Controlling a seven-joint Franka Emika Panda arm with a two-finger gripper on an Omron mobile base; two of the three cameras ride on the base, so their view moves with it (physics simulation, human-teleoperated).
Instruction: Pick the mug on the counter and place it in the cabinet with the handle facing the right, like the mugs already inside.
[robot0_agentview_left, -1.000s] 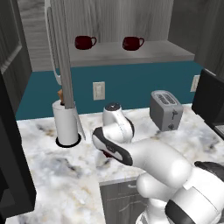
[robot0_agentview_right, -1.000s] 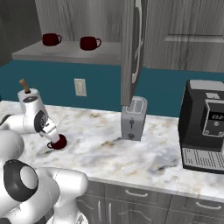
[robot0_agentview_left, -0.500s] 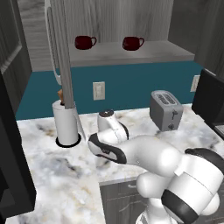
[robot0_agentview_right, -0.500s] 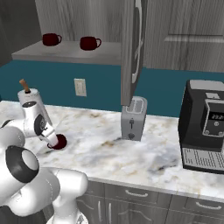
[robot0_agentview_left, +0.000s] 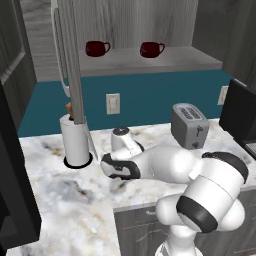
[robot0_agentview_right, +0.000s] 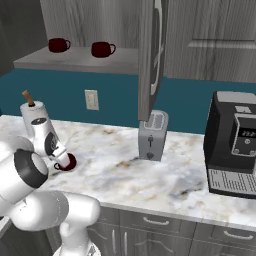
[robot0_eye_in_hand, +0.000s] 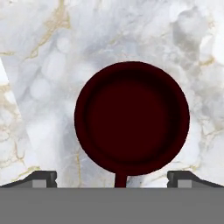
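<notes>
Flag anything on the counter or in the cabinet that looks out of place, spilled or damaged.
Nothing stands out. The mug stands upright and empty on the counter, under the open claw. Two matching mugs sit upright on the cabinet shelf.

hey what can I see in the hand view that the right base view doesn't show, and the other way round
Hand view: it looks straight down into the mug, showing its dark inside, round rim and handle pointing toward the bottom edge, with the open end effector and its fingertips wide either side.

Right base view: the cabinet shelf with two red mugs, the open door, the toaster, the coffee machine and the paper towel roll.

Both: the mug, upright on the marble counter, not lifted.
</notes>
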